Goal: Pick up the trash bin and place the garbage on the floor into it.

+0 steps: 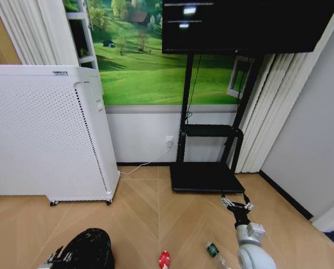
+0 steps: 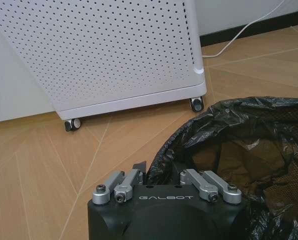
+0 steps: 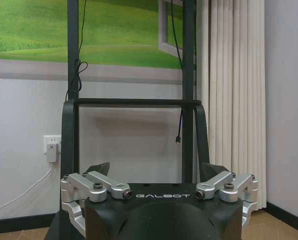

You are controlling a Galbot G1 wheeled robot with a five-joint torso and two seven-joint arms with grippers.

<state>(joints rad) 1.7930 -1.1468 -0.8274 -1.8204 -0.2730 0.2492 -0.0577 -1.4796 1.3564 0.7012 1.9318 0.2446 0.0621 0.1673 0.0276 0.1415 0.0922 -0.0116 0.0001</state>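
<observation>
Two pieces of garbage lay on the floor (image 1: 150, 202) near my base: a crushed red-and-white piece (image 1: 165, 260) and, just to its right, a small green bottle (image 1: 213, 249). The bottle's long axis ran aslant, its cap end pointing away from me and to my left, its body trailing back toward my right arm. My right gripper (image 1: 235, 203) hovered above the floor beyond the bottle, fingers spread wide and holding nothing, aimed at the black TV stand (image 1: 207, 174) by the wall. So I judged the bottle to lie nearer my right arm than my left, behind and below the gripper, and reaching it would mean drawing back and down. The red-and-white piece sat between my two arms, closer to the trash bin (image 1: 88, 251). The bin itself was at my left side, its black liner (image 2: 249, 150) open upward, and my left gripper (image 2: 164, 175) was still closing on its near rim, one finger (image 2: 139, 169) outside the liner. Beyond the bin stood the white perforated appliance (image 1: 43, 134) on its castors, well apart from the garbage, with a white cable (image 1: 147, 163) running to the wall socket.
</observation>
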